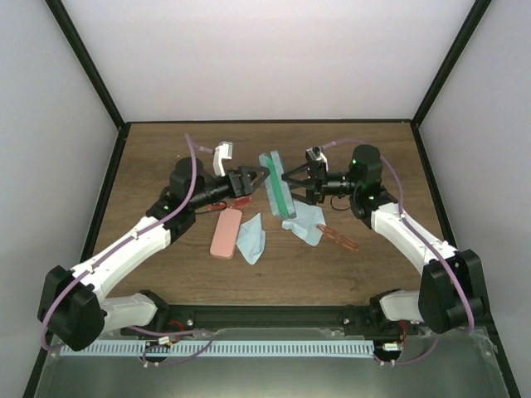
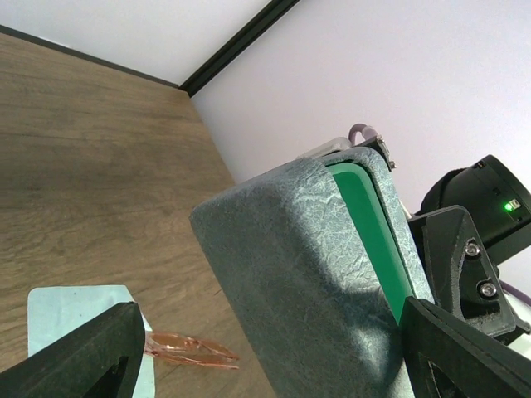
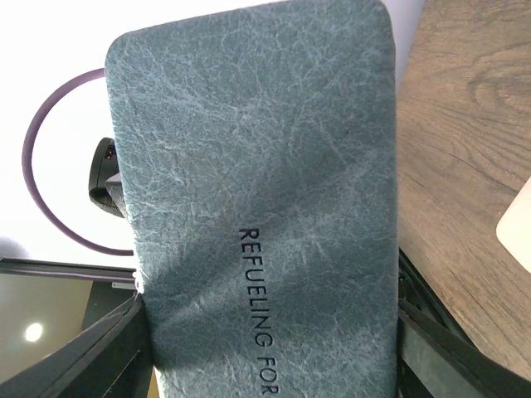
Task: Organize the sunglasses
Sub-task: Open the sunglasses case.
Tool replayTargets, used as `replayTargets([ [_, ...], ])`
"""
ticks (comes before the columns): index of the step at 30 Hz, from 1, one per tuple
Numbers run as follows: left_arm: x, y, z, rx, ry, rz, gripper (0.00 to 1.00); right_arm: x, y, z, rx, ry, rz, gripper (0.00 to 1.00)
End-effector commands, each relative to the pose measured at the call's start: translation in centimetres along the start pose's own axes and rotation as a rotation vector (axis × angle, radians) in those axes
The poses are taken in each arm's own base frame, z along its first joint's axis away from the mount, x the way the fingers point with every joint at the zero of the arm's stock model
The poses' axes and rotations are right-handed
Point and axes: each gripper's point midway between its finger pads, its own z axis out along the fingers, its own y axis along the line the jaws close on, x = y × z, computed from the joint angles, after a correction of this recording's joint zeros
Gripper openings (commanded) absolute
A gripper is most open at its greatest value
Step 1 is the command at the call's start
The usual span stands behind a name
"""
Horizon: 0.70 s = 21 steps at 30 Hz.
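Nearest the arms, the orange pair (image 1: 338, 238) lies loose on the tabletop (image 1: 166, 157), just beside a blue cloth (image 1: 307, 222). The pink case (image 1: 226, 233) lies flat and closed, contents unseen. A little further back, the reddish pair (image 1: 241, 201) sits by the left arm, outside any case. In the middle, the grey case (image 1: 276, 184) is held on edge. The right pincer (image 1: 292, 184) clamps it across its width, and the left pincer (image 1: 253, 181) is spread wide at its rim. The case is ajar, green lining (image 2: 369, 224) showing, nothing visible inside. Best now, I'd say: right holds firm while left eases the lid open without twisting the case loose.
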Motion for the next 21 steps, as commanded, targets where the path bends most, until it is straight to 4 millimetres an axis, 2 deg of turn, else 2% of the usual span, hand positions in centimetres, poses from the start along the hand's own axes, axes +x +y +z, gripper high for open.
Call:
replayTargets([
  [1, 7.4, 9.0, -0.3, -0.289, 0.229, -0.103, 0.85, 0.3, 7.4, -0.8, -0.106, -0.002, -0.32, 0.13],
  [12, 8.4, 10.4, -0.5, -0.342, 0.261, -0.101, 0.85, -0.1, 7.9, -1.1, -0.105, -0.012, -0.336, 0.13],
  [21, 8.7, 10.6, -0.6, -0.348, 0.28, -0.071, 0.85, -0.2, 7.3, -1.1, -0.089, -0.007, -0.326, 0.13],
])
